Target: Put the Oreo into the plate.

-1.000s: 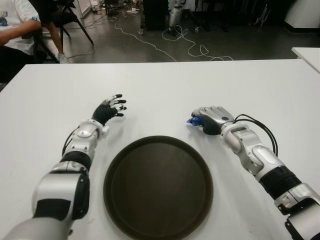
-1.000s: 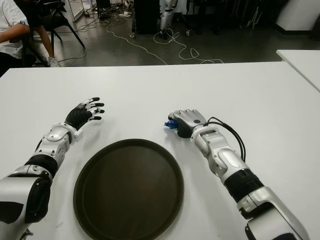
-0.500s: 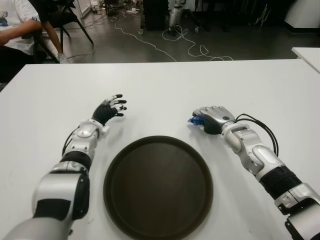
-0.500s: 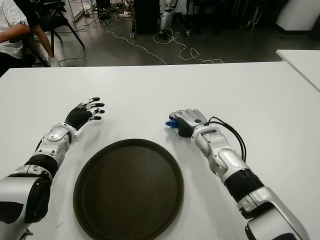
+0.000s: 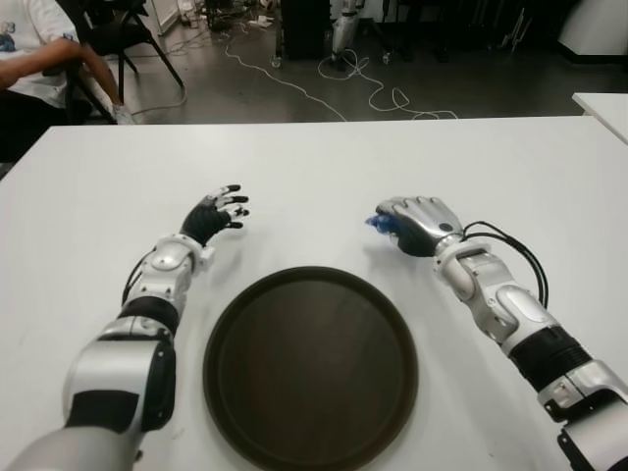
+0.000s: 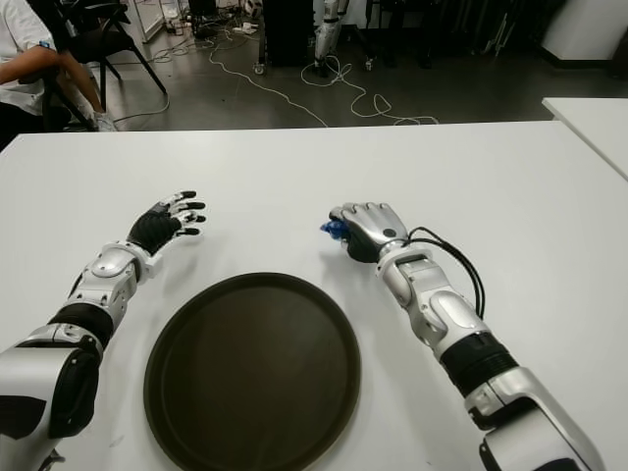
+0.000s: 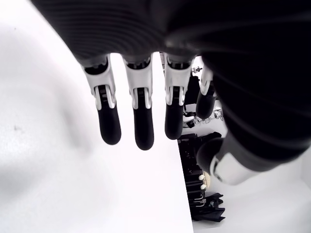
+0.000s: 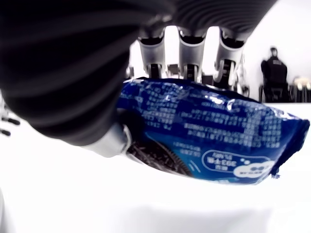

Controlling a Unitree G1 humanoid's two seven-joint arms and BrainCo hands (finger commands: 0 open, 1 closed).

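1. The Oreo [image 8: 209, 145], a blue packet with a dark biscuit printed on it, sits in the right hand [image 5: 420, 224]. The fingers [image 8: 188, 56] curl over its top and the thumb presses its side, so the hand is clenched around it.
2. In the eye views only the packet's blue end shows, poking out on the left side of that hand, which is above the white table [image 5: 324, 182] just beyond the plate's far right rim.
3. Whether the packet touches the table cannot be told.
4. The plate [image 5: 310, 365] is a round, dark brown tray with a raised rim. It lies flat on the table close to the robot, between the two arms, with nothing in it.
5. The left hand [image 5: 218, 213] shows beyond the plate's far left rim, well apart from the right hand. Its fingers [image 7: 108, 121] are stretched out and loose, holding nothing.
6. Past the table's far edge is a dark floor with white cables [image 5: 343, 83] trailing across it.
7. A seated person [image 5: 34, 54] in a white shirt shows at the far left corner.
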